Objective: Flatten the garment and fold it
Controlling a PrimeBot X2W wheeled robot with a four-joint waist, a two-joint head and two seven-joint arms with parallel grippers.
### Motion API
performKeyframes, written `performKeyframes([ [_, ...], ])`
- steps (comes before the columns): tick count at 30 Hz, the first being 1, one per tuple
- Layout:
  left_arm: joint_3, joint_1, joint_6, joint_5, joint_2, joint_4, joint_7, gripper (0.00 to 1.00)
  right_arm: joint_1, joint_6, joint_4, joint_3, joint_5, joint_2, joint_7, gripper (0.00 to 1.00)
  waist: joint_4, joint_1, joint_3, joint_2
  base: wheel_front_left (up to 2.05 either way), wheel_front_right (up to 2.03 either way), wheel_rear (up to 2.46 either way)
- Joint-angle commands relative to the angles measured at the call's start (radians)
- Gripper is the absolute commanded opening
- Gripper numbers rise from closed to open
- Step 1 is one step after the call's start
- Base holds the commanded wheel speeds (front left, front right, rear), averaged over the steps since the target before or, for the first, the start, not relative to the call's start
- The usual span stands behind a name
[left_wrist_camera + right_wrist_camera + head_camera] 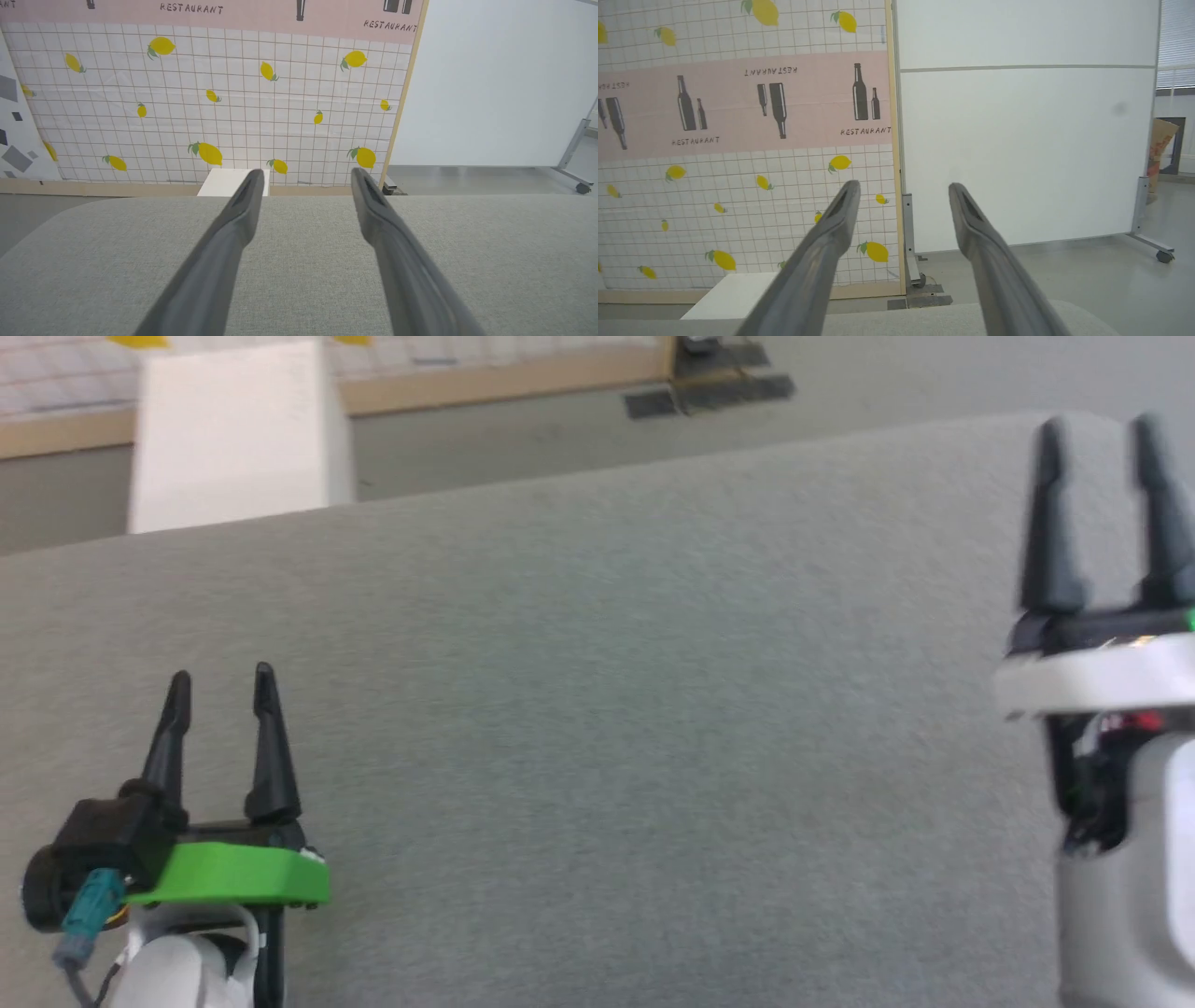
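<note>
- Left gripper (222, 674): near left, above the grey fabric surface (597, 728). Its two dark fingers were spread wide with nothing between them. It sat on a green mount, and the arm was cut off by the bottom edge. The fingers were not touching the surface.
- Right gripper (1100, 422): far right, released and empty. It was blurred, and its pale forearm was cut off at the right edge.
- Garment: its place could not be told.
- White block (233, 439): far left, beyond the surface. Its top was in view and its base was hidden behind the surface's far edge.
- Lemon-print grid panel (224, 102): behind the block, with a pink "RESTAURANT" band cut off at the top.
- White partition (1017, 149): right of the panel, on a wheeled foot.
- Dark flat pieces (709, 387): on the floor at the far side, too blurred to identify.
</note>
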Motion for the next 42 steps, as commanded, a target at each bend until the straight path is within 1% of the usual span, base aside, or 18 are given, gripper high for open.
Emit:
performKeyframes([
  [1, -0.005, -0.022, -0.001, 0.005, -0.012, 0.009, -0.007, 1.0, 0.031, -0.002, 0.014, 0.017, 0.017, 0.005, -0.019, 1.0, 0.09, 0.0001, -0.081, 0.0, 0.0, 0.0, 0.0],
  [7, -0.017, -0.027, 0.001, 0.007, -0.044, 0.054, -0.008, 1.0, 0.117, -0.002, 0.085, 0.078, 0.065, 0.005, -0.072, 1.0, 0.14, 0.0001, -0.123, 0.0, 0.0, 0.0, 0.0],
  [15, -0.007, -0.01, 0.0, 0.012, -0.078, 0.094, -0.009, 1.0, 0.22, -0.002, 0.178, 0.126, 0.053, 0.005, -0.108, 1.0, 0.172, 0.0001, -0.166, 0.0, 0.0, 0.0, 0.0],
  [21, -0.011, 0.009, -0.012, 0.033, -0.104, 0.119, -0.009, 1.0, 0.284, -0.002, 0.215, 0.125, 0.031, 0.005, -0.115, 1.0, 0.178, 0.0001, -0.176, 0.0, 0.0, 0.0, 0.0],
  [25, -0.026, 0.023, -0.023, 0.061, -0.117, 0.154, -0.009, 1.0, 0.33, -0.002, 0.227, 0.122, 0.016, 0.005, -0.116, 1.0, 0.176, 0.0001, -0.177, 0.0, 0.0, 0.0, 0.0],
  [28, -0.04, 0.031, -0.03, 0.075, -0.127, 0.208, -0.009, 1.0, 0.357, -0.002, 0.232, 0.12, -0.004, 0.005, -0.117, 1.0, 0.172, 0.0001, -0.177, 0.0, 0.0, 0.0, 0.0],
  [34, -0.055, 0.025, -0.035, 0.069, -0.135, 0.307, 0.003, 1.0, 0.381, -0.002, 0.232, 0.121, -0.013, 0.005, -0.117, 1.0, 0.17, 0.0001, -0.174, 0.0, 0.0, 0.0, 0.0],
  [42, -0.056, 0.003, -0.03, 0.06, -0.133, 0.323, 0.009, 1.0, 0.386, -0.002, 0.235, 0.117, -0.019, 0.005, -0.118, 1.0, 0.174, 0.0001, -0.176, 0.0, 0.0, 0.0, 0.0],
])
